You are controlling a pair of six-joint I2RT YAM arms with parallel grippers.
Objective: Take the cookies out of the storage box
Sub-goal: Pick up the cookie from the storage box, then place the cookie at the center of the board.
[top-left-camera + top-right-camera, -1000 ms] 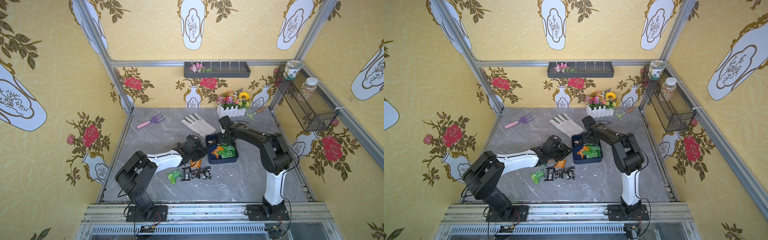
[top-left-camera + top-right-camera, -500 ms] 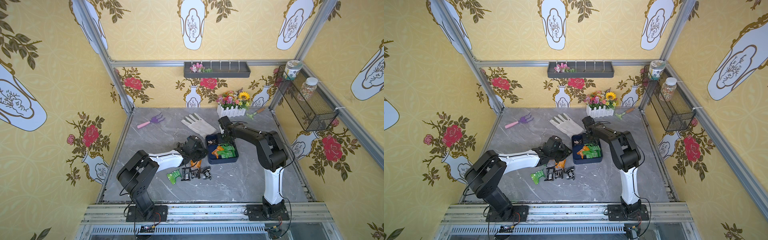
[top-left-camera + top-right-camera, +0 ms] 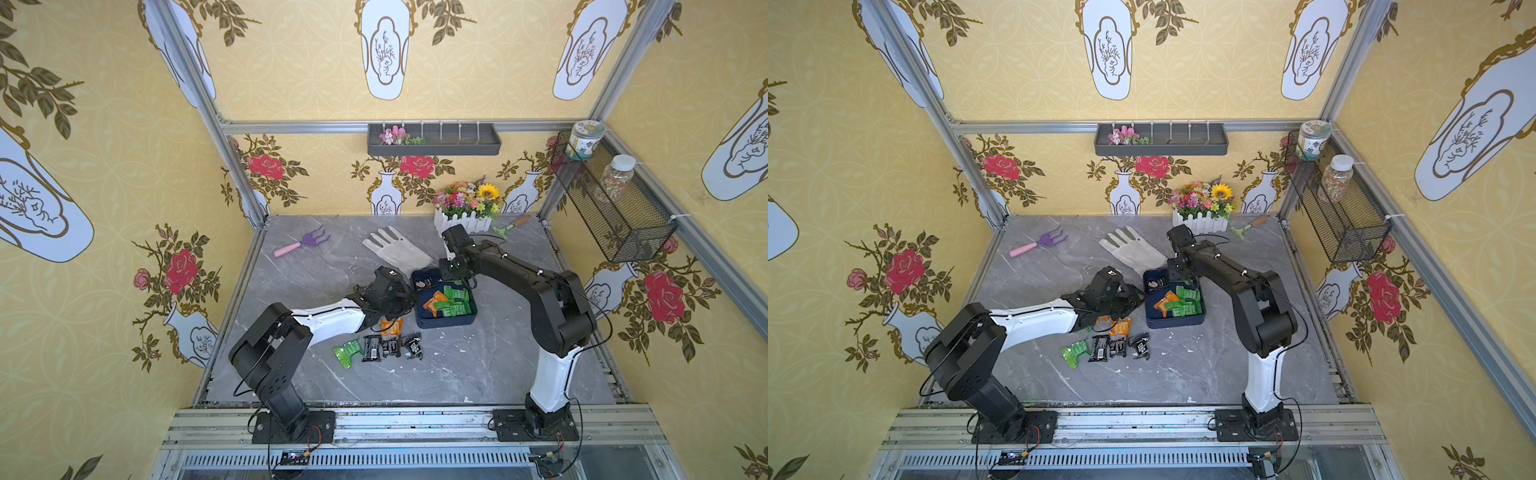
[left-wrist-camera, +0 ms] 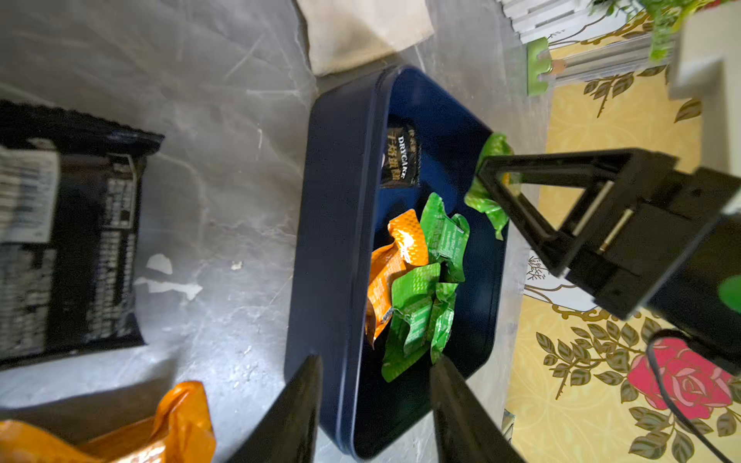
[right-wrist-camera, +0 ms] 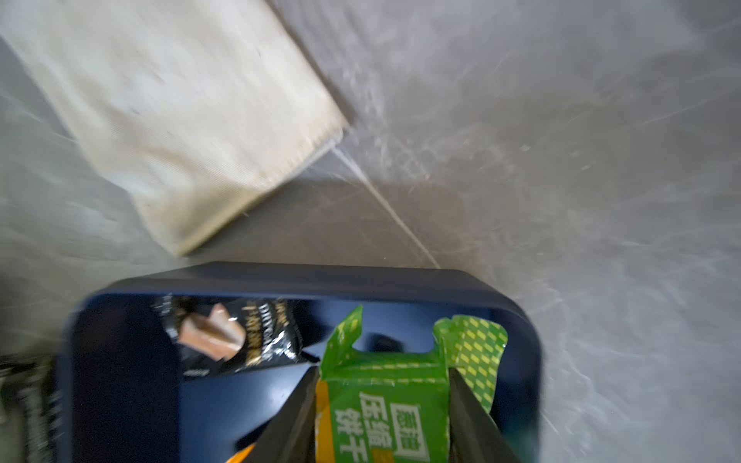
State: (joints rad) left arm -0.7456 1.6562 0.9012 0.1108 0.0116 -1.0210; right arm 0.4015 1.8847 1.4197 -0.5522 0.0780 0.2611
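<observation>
Right jaws gripping green cookie [image 5: 385, 405], angled downward

Left arm [image 3: 324, 322] low from 7 o'clock, left pincer [image 4: 375, 358] parted (nothing between), right arm [image 3: 511, 270] arched from 5 o'clock, right pincer [image 5: 381, 371] clamping green cookie [image 5: 385, 405].

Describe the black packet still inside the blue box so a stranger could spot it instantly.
On the grey marble table, find the navy storage box just in front of the white glove. In its corner nearest the glove lies one black packet with gold print; its box neighbours are all green or orange.
</observation>
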